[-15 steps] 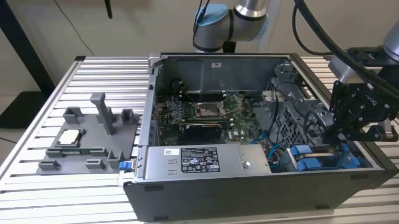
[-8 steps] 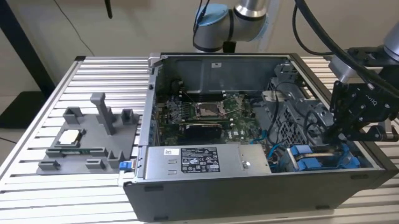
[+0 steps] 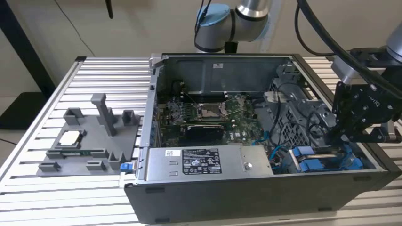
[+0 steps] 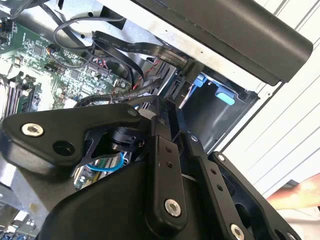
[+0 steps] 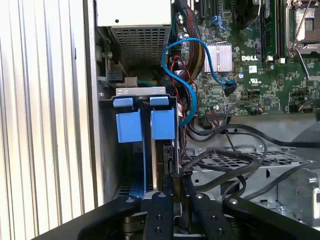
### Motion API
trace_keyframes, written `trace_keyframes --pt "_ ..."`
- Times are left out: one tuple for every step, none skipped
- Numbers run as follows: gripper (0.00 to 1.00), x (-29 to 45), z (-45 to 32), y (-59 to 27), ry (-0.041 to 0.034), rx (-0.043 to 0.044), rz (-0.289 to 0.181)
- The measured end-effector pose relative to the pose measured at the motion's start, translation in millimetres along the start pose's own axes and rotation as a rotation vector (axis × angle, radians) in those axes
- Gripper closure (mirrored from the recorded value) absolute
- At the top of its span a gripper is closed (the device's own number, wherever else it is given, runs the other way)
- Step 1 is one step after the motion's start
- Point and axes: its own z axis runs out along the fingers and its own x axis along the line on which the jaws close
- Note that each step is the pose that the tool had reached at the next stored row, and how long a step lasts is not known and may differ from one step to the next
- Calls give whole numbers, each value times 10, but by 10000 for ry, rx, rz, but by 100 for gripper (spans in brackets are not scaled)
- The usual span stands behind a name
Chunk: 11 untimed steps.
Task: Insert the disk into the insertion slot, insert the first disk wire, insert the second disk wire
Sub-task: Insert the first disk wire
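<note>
One black connector seems clamped in the nearly shut tool beside the disk

Printed in white on the green motherboard: a logo and small compliance marks. Stuck on the grey power supply box: a white sticker beside a black label, print too fine to read

Exterior raised; 2 wrist views close (insertion slot)
</note>
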Motion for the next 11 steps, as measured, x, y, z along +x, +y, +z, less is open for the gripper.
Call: trace_keyframes --pt "81 -1 1 -6 -1 0 -2" --pt "81 0 1 -16 -2 -1 -2" --pt "81 0 1 -27 -2 0 0" --pt "81 -1 -1 -42 0 0 -1" --pt "81 0 -1 -56 0 0 0" --pt "81 3 -1 -69 0 0 0" --pt "81 7 -2 -75 1 0 -1" --pt "81 13 -1 -76 1 0 0" --pt "81 19 1 -76 -1 0 0" --pt "81 21 3 -77 -2 -1 0" --pt "81 22 7 -77 -1 0 -1"
